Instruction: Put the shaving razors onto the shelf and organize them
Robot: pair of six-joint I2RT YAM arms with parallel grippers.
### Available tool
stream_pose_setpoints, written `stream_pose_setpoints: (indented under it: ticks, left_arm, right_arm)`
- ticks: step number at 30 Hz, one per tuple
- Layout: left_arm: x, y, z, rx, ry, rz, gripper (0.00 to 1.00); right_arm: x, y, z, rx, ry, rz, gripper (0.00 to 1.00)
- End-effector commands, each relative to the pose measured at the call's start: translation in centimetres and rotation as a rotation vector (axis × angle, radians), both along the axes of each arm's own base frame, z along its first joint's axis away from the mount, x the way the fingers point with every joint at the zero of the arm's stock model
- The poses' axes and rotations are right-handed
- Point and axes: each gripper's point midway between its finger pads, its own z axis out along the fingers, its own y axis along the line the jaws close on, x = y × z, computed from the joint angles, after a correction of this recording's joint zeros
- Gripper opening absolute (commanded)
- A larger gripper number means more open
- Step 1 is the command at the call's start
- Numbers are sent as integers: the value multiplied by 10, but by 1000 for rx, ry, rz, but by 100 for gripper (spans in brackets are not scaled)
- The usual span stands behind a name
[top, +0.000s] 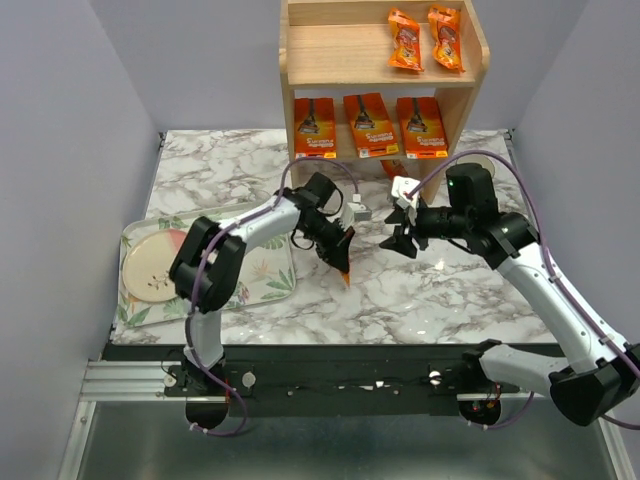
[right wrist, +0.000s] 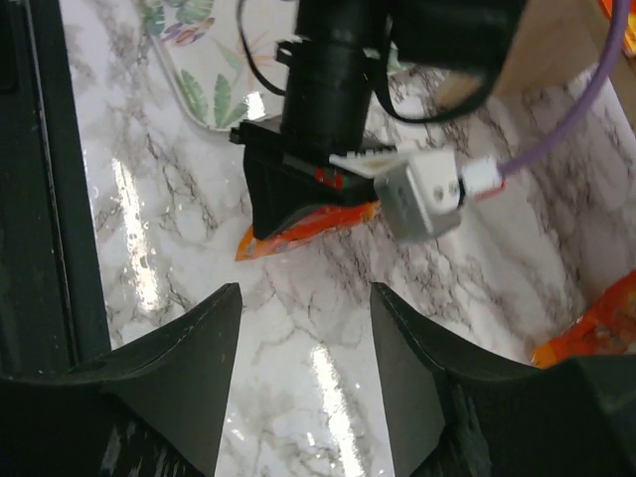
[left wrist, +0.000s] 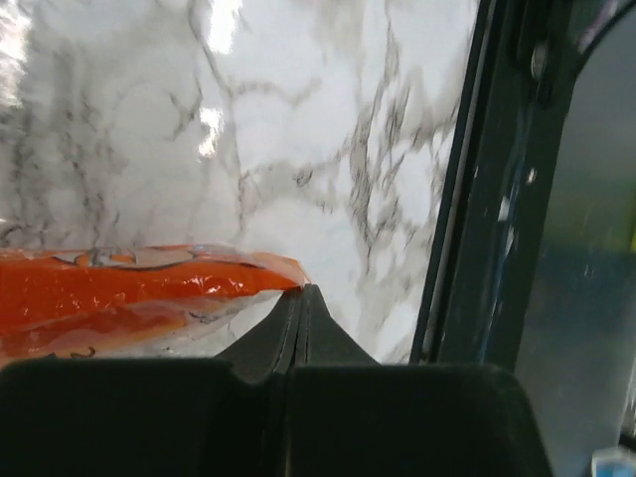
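on the left of the table, beside the leaf-print tray (top: 268, 272): left claw (top: 338, 250), pinched shut on one orange razor pack (top: 344, 268). grips it by one edge, in the left wrist view with the fingertips (left wrist: 303, 303) meeting at the pack's corner and most of the orange film trailing off to one side. hangs the pack above the marble, long axis slanting down toward the near edge, away from the shelf.

just right of that, facing it across a small gap: right claw (top: 400, 238), spread wide and holding nothing. looks straight at the left claw and its pack in the right wrist view.

behind the right claw, on the table near the shelf foot: another orange pack (top: 391, 169), mostly hidden.

at the far edge, right of centre: wooden shelf (top: 470, 100). carries three wide packs (top: 371, 125) side by side on the lower tier and two narrow packs (top: 405, 40) on the right of the upper tier.

probably calls for the left arm, being the one already loaded, to lower the pack to the table near the front edge and let go of it.
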Motion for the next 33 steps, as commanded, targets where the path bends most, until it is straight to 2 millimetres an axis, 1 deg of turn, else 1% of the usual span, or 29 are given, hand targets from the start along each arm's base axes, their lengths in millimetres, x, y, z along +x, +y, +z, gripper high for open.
stream_pose_setpoints:
  ticks: [1,2,4,5,7,8,9,10,11,12,13,14,15,16,17,18,19,20,22,23,24,26,27,29,30,33]
  left_arm:
    - [-80,64,-22,158,299,-385,0]
    - [-74,58,-24,133,236,-347,0]
    - [-65,48,-17,79,138,-302,0]
    - [-60,39,-5,43,85,-277,0]
    - [-59,34,6,27,68,-272,0]
    - [-62,33,17,3,32,-282,0]
    - [-63,32,24,-9,7,-287,0]
    - [-65,32,30,-16,-10,-284,0]
    - [-63,30,42,-65,-94,-271,0]
    - [-63,29,47,-81,-109,-235,0]
    - [-62,29,50,-101,-153,-220,0]
    - [-55,24,60,-149,-237,-203,0]
    - [-58,28,49,-134,-220,-195,0]
    - [-58,28,47,-134,-222,-207,0]
    - [-64,32,31,-92,-134,-224,0]
    - [-59,29,32,-84,-124,-238,0]
    - [-60,29,27,-70,-97,-259,0]
    - [-60,31,13,-36,-61,-276,0]
    - [-56,32,7,-21,-82,-277,0]
    - [-56,32,9,-42,-124,-298,0]
    - [-58,32,9,-49,-125,-303,0]
    - [-62,27,16,-71,-143,-323,0]
    - [-61,22,23,-83,-163,-333,0]
    - [-64,14,32,-103,-192,-361,0]
    - [-68,7,38,-118,-211,-385,0]
    - [-80,0,40,-130,-197,-445,0]
  right_arm:
    - [-15,7,-4,-51,-64,229,62]
    - [-11,7,-6,-60,-71,211,62]
    - [-9,6,-6,-57,-59,189,62]
    - [-6,5,-5,-57,-67,169,62]
    - [-8,1,-6,-48,-48,125,62]
    - [-6,0,-4,-42,-57,105,62]
    - [-4,-4,-14,-55,-31,60,62]
    - [-5,-8,-12,-50,-44,34,63]
    - [-4,-9,-13,-45,-54,16,63]
    - [-4,-11,-16,-49,-55,9,63]
    - [-9,-12,-21,-53,-52,19,63]
    - [-12,-12,-24,-53,-51,30,63]
    - [-15,-11,-24,-47,-57,52,63]
    - [-16,-10,-27,-46,-50,57,63]
    - [-17,-9,-27,-41,-51,64,63]
    - [-18,-7,-27,-40,-58,90,63]
    - [-19,-6,-27,-39,-63,104,63]
    - [-18,-5,-28,-42,-67,116,63]
    - [-16,-4,-27,-52,-108,140,63]
    - [-13,-4,-25,-53,-125,143,63]
    - [-9,-4,-25,-67,-141,137,63]
    - [-4,-5,-25,-75,-147,125,63]
    - [-2,-4,-25,-79,-143,125,63]
    - [-3,-4,-27,-77,-127,124,63]
    - [-4,-3,-27,-73,-115,117,63]
    - [-8,-6,-34,-82,-99,120,63]
